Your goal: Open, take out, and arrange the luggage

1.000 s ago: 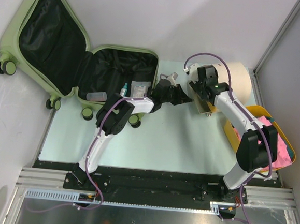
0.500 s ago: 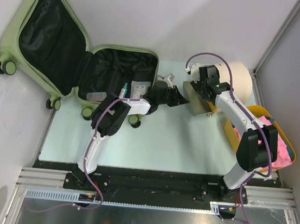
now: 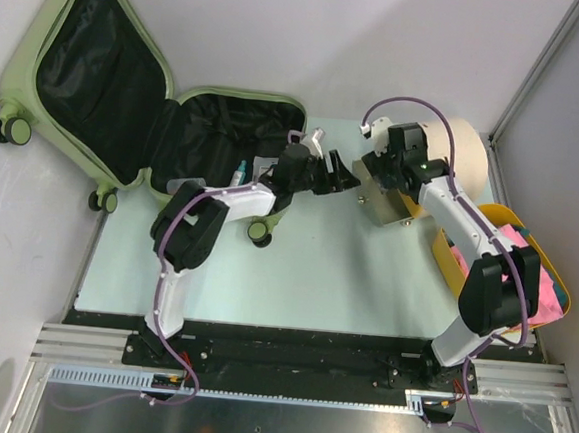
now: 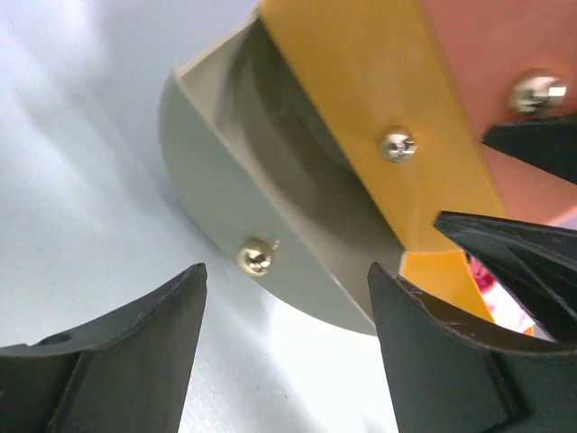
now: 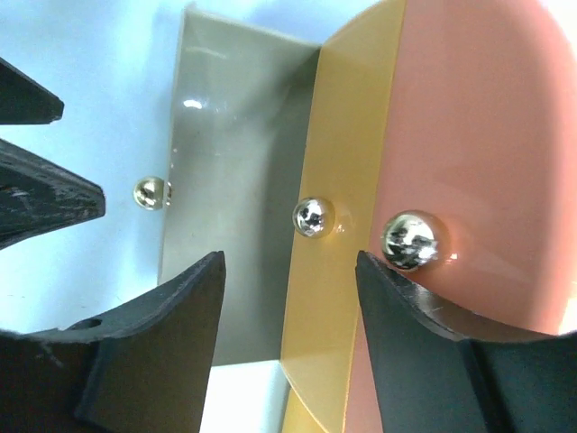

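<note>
**A:** What are the two grippers doing?

**B:** The left gripper (image 4: 287, 289) is spread wide. Its black fingers (image 4: 135, 352) are well apart with nothing clamped between them. Through the gap you see a drum-shaped chest with a grey, a yellow and a salmon-pink drawer, fitted with round metal knobs (image 4: 255, 260). The right gripper (image 5: 288, 271) is less wide open. The grey and yellow drawers show between its fingers (image 5: 153, 352), but I cannot tell whether either finger touches them.

**A:** How do they sit relative to each other?

**B:** They face each other across the pulled-out grey drawer. The left gripper is just to the drawer's left and the right gripper is over its far edge (each wrist camera catches the other's black fingertips at its margin). The chest rests on a pale mint table mat (image 3: 315, 269).

**A:** And the luggage?

**B:** The pale sage-green suitcase (image 3: 109, 92) lies open at the far left. Its lid (image 3: 77, 44) spreads past the mat's left edge with its black lining showing. The lower half (image 3: 226, 126) lies on the mat's far left corner, just beside the left gripper. A slim tube (image 3: 239, 172) and clear packets (image 3: 270, 172) lie inside near its front edge, and the left arm crosses over that edge.

**A:** Anything else?

**B:** The chest's cream cylindrical body (image 3: 470, 151) stands just behind the right gripper. A yellow basket (image 3: 443, 257) holding pink items sits at the right edge, partly under the right arm.
</note>
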Motion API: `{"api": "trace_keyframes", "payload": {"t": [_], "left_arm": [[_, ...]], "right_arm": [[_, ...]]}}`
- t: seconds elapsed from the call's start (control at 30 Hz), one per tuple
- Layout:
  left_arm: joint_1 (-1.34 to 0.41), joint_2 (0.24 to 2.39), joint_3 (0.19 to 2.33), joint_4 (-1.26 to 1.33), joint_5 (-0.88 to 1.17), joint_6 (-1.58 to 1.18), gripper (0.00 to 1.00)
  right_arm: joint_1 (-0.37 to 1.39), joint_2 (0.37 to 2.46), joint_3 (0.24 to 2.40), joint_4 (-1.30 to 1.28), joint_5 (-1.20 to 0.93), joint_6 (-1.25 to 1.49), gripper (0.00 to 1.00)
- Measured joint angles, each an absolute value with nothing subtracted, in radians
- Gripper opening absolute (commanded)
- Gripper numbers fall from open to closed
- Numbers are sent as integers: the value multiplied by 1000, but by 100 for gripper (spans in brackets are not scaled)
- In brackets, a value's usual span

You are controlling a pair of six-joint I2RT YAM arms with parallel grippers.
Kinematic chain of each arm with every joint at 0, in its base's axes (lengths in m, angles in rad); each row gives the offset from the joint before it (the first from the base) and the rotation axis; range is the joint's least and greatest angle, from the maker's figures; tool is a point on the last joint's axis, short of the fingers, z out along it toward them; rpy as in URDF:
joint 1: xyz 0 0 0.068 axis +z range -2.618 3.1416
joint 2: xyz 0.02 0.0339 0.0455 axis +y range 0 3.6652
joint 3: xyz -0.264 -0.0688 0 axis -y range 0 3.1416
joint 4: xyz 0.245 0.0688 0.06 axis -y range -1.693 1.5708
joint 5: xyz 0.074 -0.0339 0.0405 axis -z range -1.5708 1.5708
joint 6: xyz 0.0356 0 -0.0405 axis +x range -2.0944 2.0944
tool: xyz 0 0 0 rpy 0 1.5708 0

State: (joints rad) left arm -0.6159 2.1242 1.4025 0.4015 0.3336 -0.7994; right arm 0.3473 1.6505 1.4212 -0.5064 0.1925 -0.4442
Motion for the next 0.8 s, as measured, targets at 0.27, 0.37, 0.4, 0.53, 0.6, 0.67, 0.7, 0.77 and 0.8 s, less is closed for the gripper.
{"api": "trace_keyframes", "payload": {"t": [0.27,0.37,0.4,0.53,0.6,0.67,0.7,0.77,0.8], "left_arm": [[-582,1854,1309,361,343,-680,76],[-534,1749,1292,288,355,-594,78],[-508,1720,1292,257,358,-561,79],[-347,1632,1292,110,386,-412,79],[-245,1612,1295,17,435,-313,82],[-150,1611,1318,-101,481,-195,82],[-103,1616,1335,-174,493,-126,86],[-17,1622,1370,-299,499,20,86],[18,1625,1384,-352,495,86,86]], "right_arm": [[346,1546,1427,-412,89,-361,80],[345,1535,1449,-371,14,-314,87],[345,1535,1454,-356,-16,-301,90],[345,1538,1456,-303,-124,-240,100],[346,1547,1464,-285,-171,-219,100],[345,1563,1473,-272,-231,-217,100],[346,1572,1478,-271,-260,-217,100],[346,1590,1488,-272,-309,-218,99],[346,1604,1500,-278,-335,-219,99]]}}
